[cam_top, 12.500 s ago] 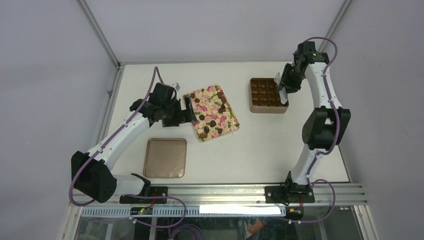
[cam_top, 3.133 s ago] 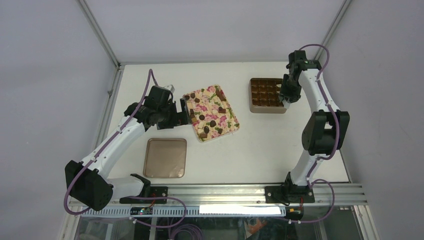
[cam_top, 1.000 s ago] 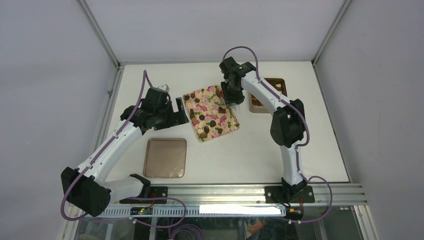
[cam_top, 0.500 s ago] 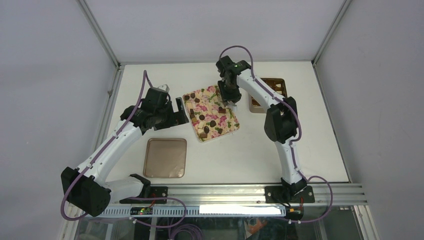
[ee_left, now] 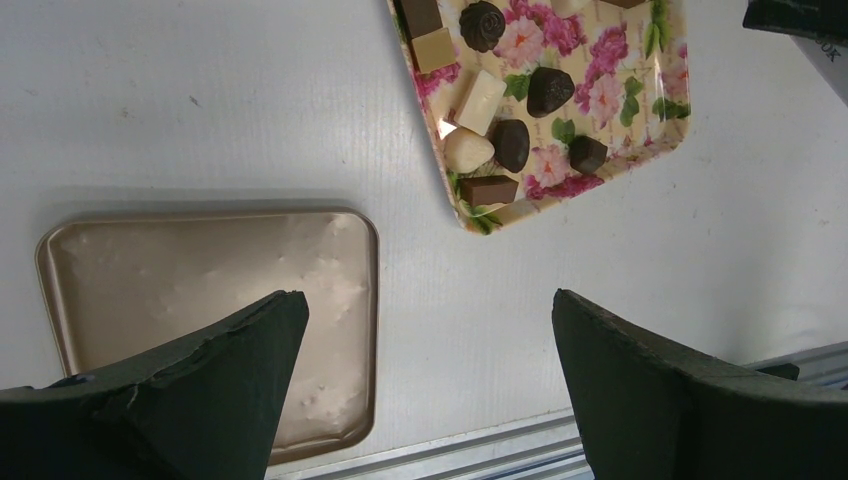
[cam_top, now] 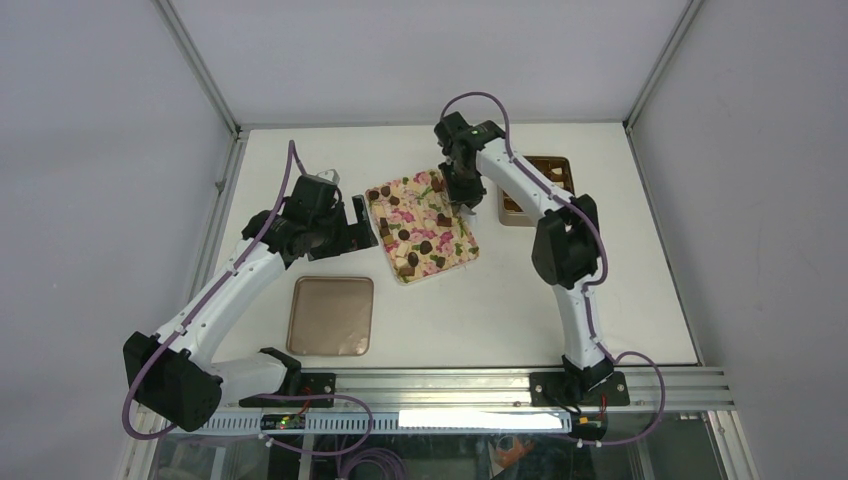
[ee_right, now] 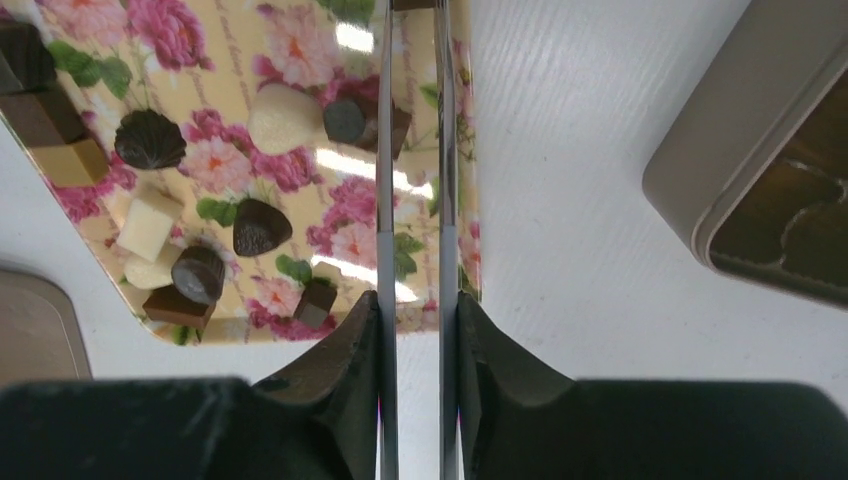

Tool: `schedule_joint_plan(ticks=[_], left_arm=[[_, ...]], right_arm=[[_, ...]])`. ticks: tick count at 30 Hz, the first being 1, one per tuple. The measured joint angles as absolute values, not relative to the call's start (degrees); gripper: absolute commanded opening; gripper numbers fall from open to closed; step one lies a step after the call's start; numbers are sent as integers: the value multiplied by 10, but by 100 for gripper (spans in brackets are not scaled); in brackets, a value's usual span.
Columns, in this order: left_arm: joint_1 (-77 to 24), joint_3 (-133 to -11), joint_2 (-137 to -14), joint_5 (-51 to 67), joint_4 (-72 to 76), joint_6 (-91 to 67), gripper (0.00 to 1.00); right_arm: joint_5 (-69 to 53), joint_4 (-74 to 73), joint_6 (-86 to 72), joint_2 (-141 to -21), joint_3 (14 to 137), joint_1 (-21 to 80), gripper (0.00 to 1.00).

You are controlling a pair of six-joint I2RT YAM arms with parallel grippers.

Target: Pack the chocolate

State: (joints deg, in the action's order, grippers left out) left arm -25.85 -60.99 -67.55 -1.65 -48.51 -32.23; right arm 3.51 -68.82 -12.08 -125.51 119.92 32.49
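Several pieces of chocolate, dark, tan and white, lie on a floral tray; the left wrist view shows chocolate on the tray too. My right gripper reaches down over the tray's right side. Its long thin blades stand close together with a brown chocolate piece between the tips of the right gripper at the frame's top edge. Other chocolate lies to their left. My left gripper hovers wide open at the tray's left edge; nothing sits within the left gripper.
The brown compartment box stands right of the tray, partly behind my right arm; its corner shows in the right wrist view. The flat tan lid lies front left, under my left fingers. A metal rail runs along the near table edge.
My right arm swung from the box over to the tray's right side, and its blades have drawn closer together. The left arm has shifted a little to the left, still open.
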Motion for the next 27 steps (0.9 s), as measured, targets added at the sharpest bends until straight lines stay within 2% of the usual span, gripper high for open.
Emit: schedule_joint_plan(ticks=[5, 9, 12, 15, 20, 27], left_arm=[[-258, -610, -675, -17, -485, -322, 99], [-258, -610, -675, -18, -485, -322, 99], [-258, -610, -675, -18, -485, -322, 99], [-258, -610, -675, -18, -485, -322, 99], [-258, -610, -675, -18, -485, -322, 99], [-258, -610, -675, -20, -485, -322, 99]], right_arm=[[42, -686, -123, -1176, 1130, 322, 0], [42, -665, -134, -1052, 1024, 289, 0], [41, -658, -141, -954, 947, 219, 0], [44, -654, -145, -903, 910, 148, 0], [44, -654, -144, -885, 878, 65, 0], [41, -649, -135, -905, 868, 18, 0]])
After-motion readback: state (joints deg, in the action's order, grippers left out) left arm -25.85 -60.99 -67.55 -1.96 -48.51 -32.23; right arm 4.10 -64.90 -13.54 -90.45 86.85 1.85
